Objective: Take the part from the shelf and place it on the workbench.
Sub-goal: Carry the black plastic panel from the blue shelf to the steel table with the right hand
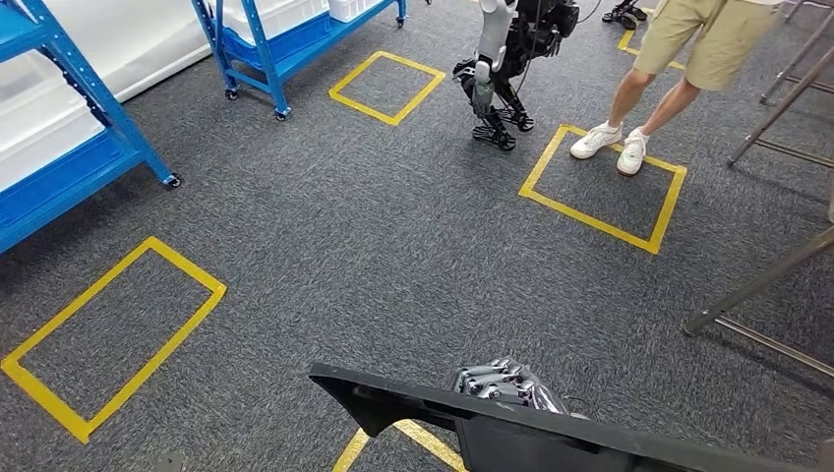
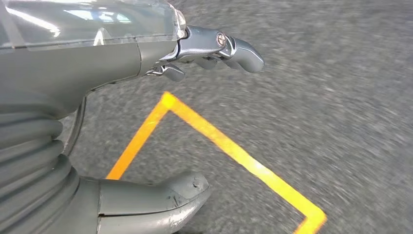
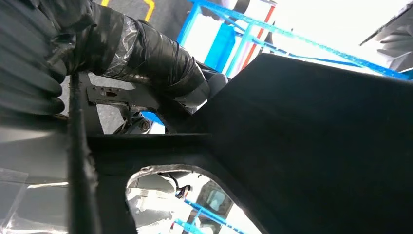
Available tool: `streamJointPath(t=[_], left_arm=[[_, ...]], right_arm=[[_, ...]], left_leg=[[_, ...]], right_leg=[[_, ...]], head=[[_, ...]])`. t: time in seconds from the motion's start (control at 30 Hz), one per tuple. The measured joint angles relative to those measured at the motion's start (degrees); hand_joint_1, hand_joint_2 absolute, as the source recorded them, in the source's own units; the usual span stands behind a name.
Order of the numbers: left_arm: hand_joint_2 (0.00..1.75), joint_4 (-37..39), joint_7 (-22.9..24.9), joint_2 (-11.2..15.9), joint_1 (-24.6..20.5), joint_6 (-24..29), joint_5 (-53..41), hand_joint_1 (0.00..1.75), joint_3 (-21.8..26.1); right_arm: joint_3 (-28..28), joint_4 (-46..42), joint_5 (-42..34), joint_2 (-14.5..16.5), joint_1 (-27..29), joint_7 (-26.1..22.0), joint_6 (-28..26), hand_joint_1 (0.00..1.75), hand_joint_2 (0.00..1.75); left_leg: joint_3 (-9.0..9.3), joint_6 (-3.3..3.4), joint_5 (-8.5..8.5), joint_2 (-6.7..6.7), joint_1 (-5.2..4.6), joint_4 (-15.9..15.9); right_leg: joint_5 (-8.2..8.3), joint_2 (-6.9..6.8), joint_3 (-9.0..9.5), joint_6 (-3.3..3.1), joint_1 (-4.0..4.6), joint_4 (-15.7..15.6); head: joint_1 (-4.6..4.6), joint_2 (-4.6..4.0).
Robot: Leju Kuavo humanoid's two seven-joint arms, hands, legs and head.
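Nearest, the right hand (image 1: 506, 383) grips a black panel part (image 1: 551, 433), carried low at the near edge; the grip should stay firm and the panel level during transport. The left hand (image 2: 209, 48) holds nothing, fingers apart. Grey carpet (image 1: 393, 246) bears yellow tape squares (image 1: 108, 329); farther off stand blue shelves (image 1: 266, 49), another robot (image 1: 502, 59) and a person (image 1: 679, 59).

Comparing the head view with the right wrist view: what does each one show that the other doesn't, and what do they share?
Head view alone: another robot standing on the floor, and a person's legs in white shoes beside it.

Right wrist view alone: the tape-wrapped thumb of the right hand pressed on the part, and a rounded cutout in the part.

Both: the black part held in the right hand, the blue shelf, and grey carpet with yellow tape.
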Motion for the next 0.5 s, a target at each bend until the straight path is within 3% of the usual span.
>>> streamJointPath(t=[0.07, 0.1, 0.13, 0.17, 0.2, 0.23, 0.3, 0.37, 0.43, 0.5], left_arm=[[1.75, -0.01, 0.41, 0.32, -0.17, 0.26, 0.01, 0.00, 0.00], [1.75, -0.01, 0.62, 0.47, -0.02, 0.39, -0.01, 0.00, 0.00], [1.75, -0.01, 0.79, 0.64, 0.21, 0.50, -0.03, 0.00, 0.00], [1.75, -0.01, 0.90, 0.75, 0.46, 0.60, -0.04, 0.00, 0.00], [1.75, -0.01, 0.96, 0.85, 0.67, 0.73, -0.06, 0.00, 0.00], [1.75, -0.01, 0.99, 0.99, 0.82, 0.85, -0.05, 0.00, 0.00], [1.75, -0.01, 1.08, 1.25, 1.05, 1.10, 0.00, 0.00, 0.00], [1.75, -0.01, 1.25, 1.42, 1.39, 1.30, 0.11, 0.00, 0.00], [1.75, -0.01, 1.33, 1.48, 1.78, 1.46, 0.21, 0.00, 0.00], [1.75, -0.01, 1.32, 1.49, 2.07, 1.60, 0.26, 0.00, 0.00]], right_arm=[[0.26, 0.38, 0.04, 0.32, -0.80, 0.13, -0.08, 1.75, 1.75], [0.40, 0.56, 0.04, 0.45, -1.02, 0.19, -0.14, 1.75, 1.75], [0.52, 0.73, 0.04, 0.53, -1.09, 0.25, -0.19, 1.75, 1.75], [0.62, 0.86, 0.04, 0.55, -1.10, 0.32, -0.26, 1.75, 1.75], [0.68, 0.96, 0.04, 0.56, -1.13, 0.40, -0.34, 1.75, 1.75], [0.72, 1.02, 0.04, 0.56, -1.20, 0.47, -0.43, 1.75, 1.75], [0.72, 1.03, 0.04, 0.56, -1.42, 0.56, -0.73, 1.75, 1.75], [0.73, 1.03, 0.04, 0.56, -1.60, 0.70, -1.01, 1.75, 1.75], [0.75, 1.03, 0.04, 0.55, -1.64, 0.85, -1.16, 1.75, 1.75], [0.76, 1.02, 0.03, 0.54, -1.66, 0.89, -1.22, 1.75, 1.75]], left_leg=[[-2.76, -0.44, -3.68, -3.09, 0.29, 6.38], [-4.59, -0.60, -5.33, -3.90, 0.35, 10.31], [-6.04, -0.71, -6.11, -4.26, 0.38, 13.26], [-6.67, -0.76, -5.75, -4.39, 0.41, 14.32], [-6.25, -0.77, -4.22, -4.48, 0.47, 13.05], [-4.88, -0.73, -1.90, -4.81, 0.58, 9.74], [-1.71, -0.49, 1.43, -6.75, 0.86, 2.33], [-0.45, -0.13, 1.98, -8.11, 0.86, -0.70], [-0.45, 0.50, 2.23, -7.35, 0.79, -1.01], [-0.45, 1.42, 2.77, -6.17, 0.92, -1.57]], right_leg=[[0.30, 1.14, -0.06, -0.50, -0.11, -0.23], [0.36, 1.81, -0.16, -0.60, -0.09, -0.18], [0.39, 2.54, -0.22, -0.63, -0.07, -0.11], [0.39, 3.28, -0.26, -0.63, -0.06, 0.01], [0.38, 4.03, -0.26, -0.60, -0.07, 0.17], [0.33, 4.75, -0.25, -0.53, -0.08, 0.38], [0.17, 6.00, -0.43, -0.15, -0.05, 0.95], [0.29, 7.10, -0.97, 0.57, -0.09, 1.28], [0.67, 8.13, -1.50, 1.38, -0.23, 1.22], [-0.30, 6.89, -2.33, 1.87, -0.15, 2.56]], head=[[-0.01, 0.00], [-0.01, 0.00], [-0.01, 0.00], [-0.01, 0.00], [-0.01, 0.00], [-0.01, 0.00], [-0.01, 0.00], [-0.01, 0.00], [-0.01, 0.00], [0.01, 0.00]])
